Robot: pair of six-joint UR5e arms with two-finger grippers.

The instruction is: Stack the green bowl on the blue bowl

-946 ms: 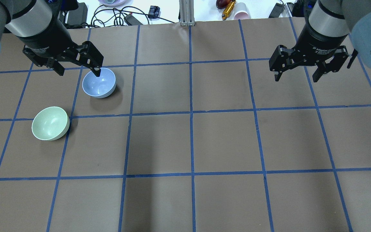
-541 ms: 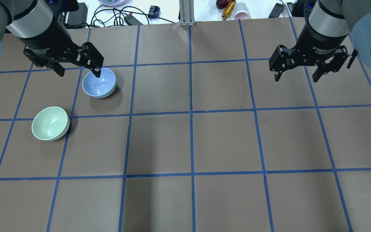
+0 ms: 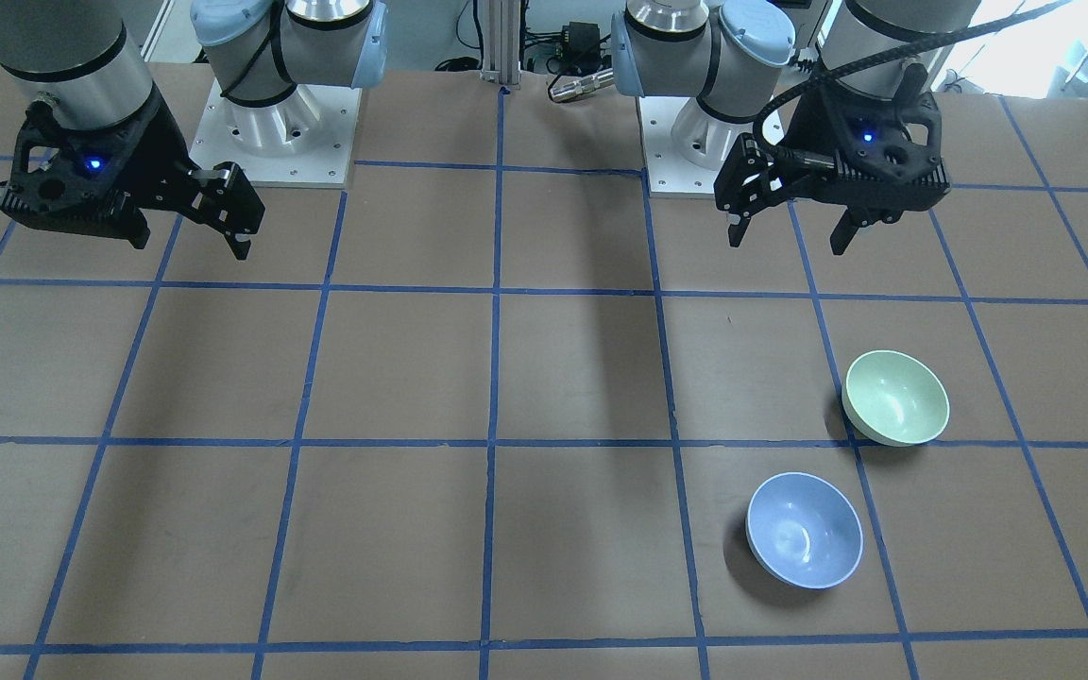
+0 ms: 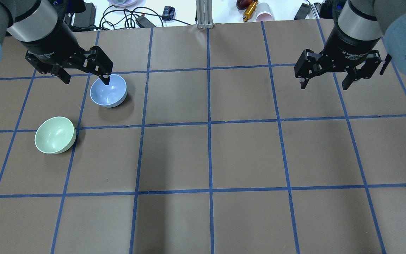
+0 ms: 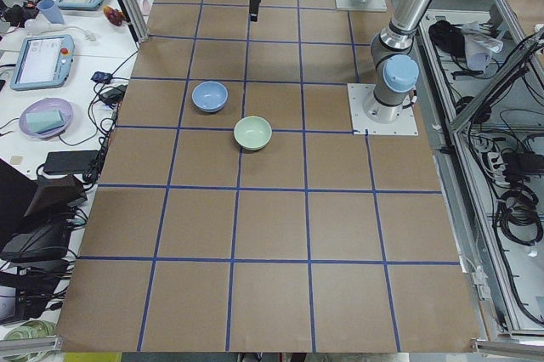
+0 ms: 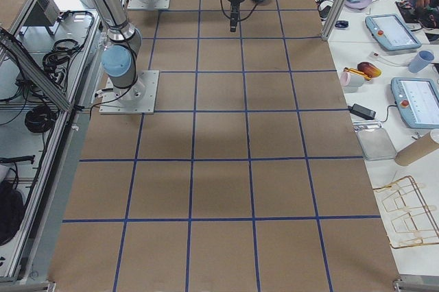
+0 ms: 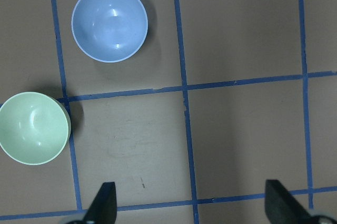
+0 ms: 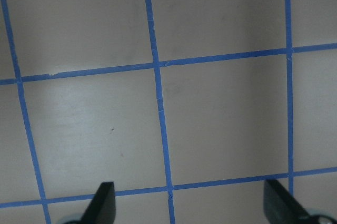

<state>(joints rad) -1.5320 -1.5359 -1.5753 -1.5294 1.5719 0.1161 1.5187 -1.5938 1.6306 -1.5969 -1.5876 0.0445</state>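
Note:
The green bowl (image 4: 55, 135) stands upright on the brown table at the left. It also shows in the front view (image 3: 895, 397) and the left wrist view (image 7: 32, 128). The blue bowl (image 4: 108, 91) stands upright about a bowl's width from it, farther from the robot (image 3: 804, 529) (image 7: 109, 23). My left gripper (image 4: 86, 79) is open and empty, high above the table on the robot's side of the bowls (image 3: 788, 241). My right gripper (image 4: 324, 85) is open and empty, high over the right side (image 3: 190, 246). Both bowls are empty.
The table is brown paper with a blue tape grid (image 4: 209, 123). Beyond its far edge lie cables (image 4: 125, 17), a pink cup (image 4: 264, 12) and an aluminium post (image 4: 204, 14). The two arm bases (image 3: 270, 132) (image 3: 695, 142) stand at the robot's edge.

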